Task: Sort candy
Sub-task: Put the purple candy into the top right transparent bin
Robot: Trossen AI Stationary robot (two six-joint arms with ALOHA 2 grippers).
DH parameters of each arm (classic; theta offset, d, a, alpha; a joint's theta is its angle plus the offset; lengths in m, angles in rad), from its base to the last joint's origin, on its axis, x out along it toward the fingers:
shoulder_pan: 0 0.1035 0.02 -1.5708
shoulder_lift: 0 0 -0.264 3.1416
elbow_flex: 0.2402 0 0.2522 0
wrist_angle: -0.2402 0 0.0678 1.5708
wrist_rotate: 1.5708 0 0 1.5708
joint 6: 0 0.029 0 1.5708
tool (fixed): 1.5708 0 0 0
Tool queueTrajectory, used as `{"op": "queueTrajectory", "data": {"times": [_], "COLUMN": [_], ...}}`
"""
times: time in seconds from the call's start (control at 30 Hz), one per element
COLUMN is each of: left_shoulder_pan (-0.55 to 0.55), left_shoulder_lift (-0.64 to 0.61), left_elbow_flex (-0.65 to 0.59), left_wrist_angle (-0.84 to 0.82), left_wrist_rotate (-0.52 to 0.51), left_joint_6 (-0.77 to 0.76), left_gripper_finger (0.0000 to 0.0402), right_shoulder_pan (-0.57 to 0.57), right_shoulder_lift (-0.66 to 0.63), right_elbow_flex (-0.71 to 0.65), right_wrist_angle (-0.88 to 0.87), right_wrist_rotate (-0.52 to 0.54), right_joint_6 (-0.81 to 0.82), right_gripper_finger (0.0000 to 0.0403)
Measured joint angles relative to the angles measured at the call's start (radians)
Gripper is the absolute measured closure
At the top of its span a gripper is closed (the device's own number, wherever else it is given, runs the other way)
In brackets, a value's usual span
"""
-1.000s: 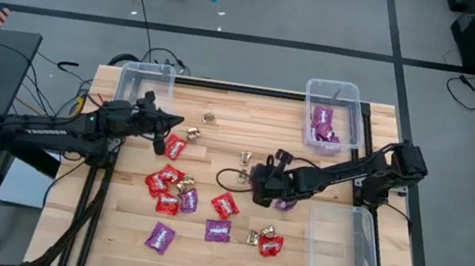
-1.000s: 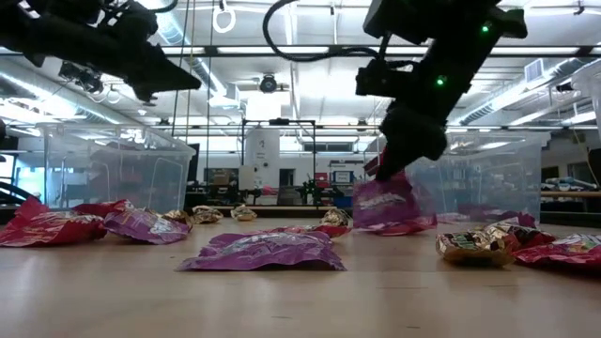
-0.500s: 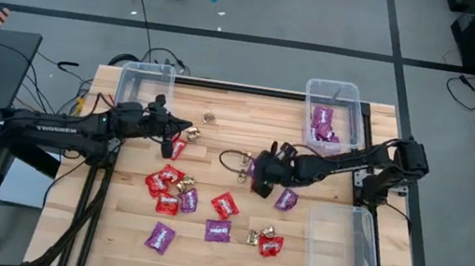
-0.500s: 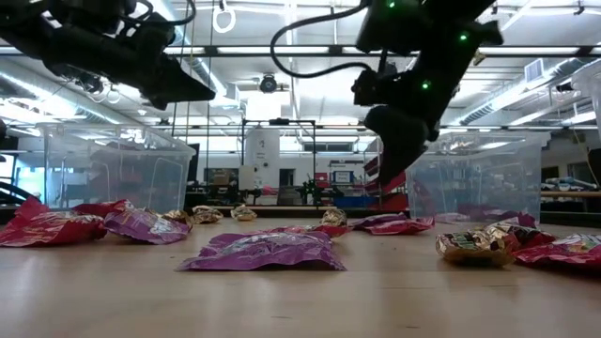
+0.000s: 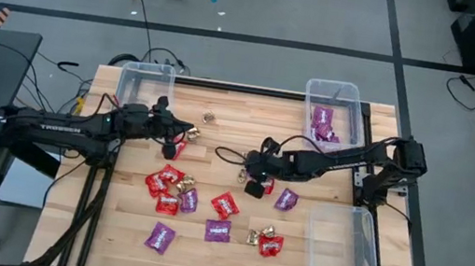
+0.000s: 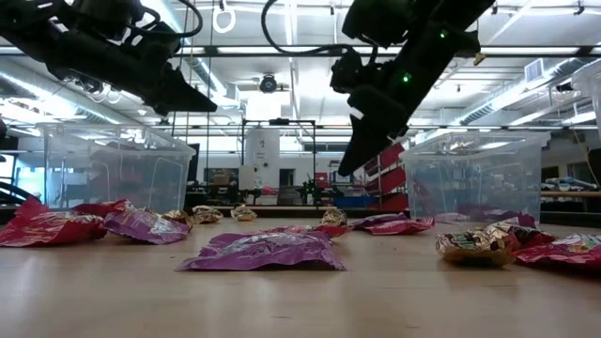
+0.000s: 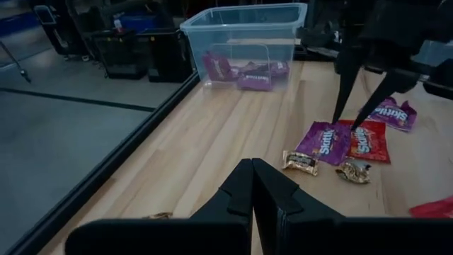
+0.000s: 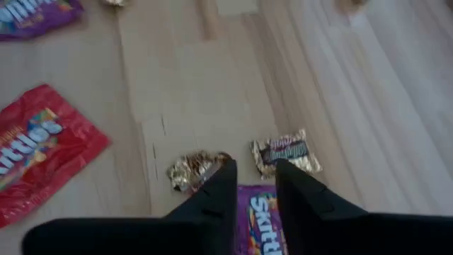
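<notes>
Sorting barely begun: purple packets [image 5: 324,124] binned; right gripper [image 5: 257,182] parted, empty, above candy [image 5: 285,199]; left gripper [image 5: 183,131] clenched, empty.

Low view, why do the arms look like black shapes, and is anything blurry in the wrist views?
In the low view, bright ceiling lights behind the arms turn the right claw into a silhouette. In the right wrist view, the red packet and the purple packet look soft. In the left wrist view, the bin is fairly clear.

Both dark 6-joint arms are stretched inward; left gripper [image 5: 183,131] is closed, right gripper [image 5: 257,176] is parted and empty.
</notes>
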Motion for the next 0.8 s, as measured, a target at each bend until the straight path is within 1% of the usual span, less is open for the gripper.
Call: {"op": "queueTrajectory", "data": {"times": [0.17, 0.37, 0.57, 0.8], "left_shoulder_pan": [0.000, 0.001, 0.002, 0.002], "left_shoulder_lift": [0.000, 0.000, 0.000, 0.000], "left_elbow_flex": [0.000, 0.000, 0.000, 0.000], "left_wrist_angle": [0.000, 0.000, 0.001, -0.001], "left_wrist_rotate": [-0.013, -0.015, -0.023, -0.052], "left_joint_6": [0.016, 0.019, 0.040, 0.042], "left_gripper_finger": [0.0393, 0.0393, 0.0393, 0.0393], "right_shoulder_pan": [0.003, 0.003, 0.002, -0.012], "right_shoulder_lift": [0.036, 0.058, 0.092, 0.145], "right_elbow_flex": [-0.012, -0.034, -0.044, -0.040], "right_wrist_angle": [-0.007, -0.005, -0.012, 0.001], "right_wrist_rotate": [0.017, 0.017, 0.014, 0.001], "right_joint_6": [0.057, 0.095, 0.122, 0.155], "right_gripper_finger": [0.0270, 0.0237, 0.0219, 0.0213]}}
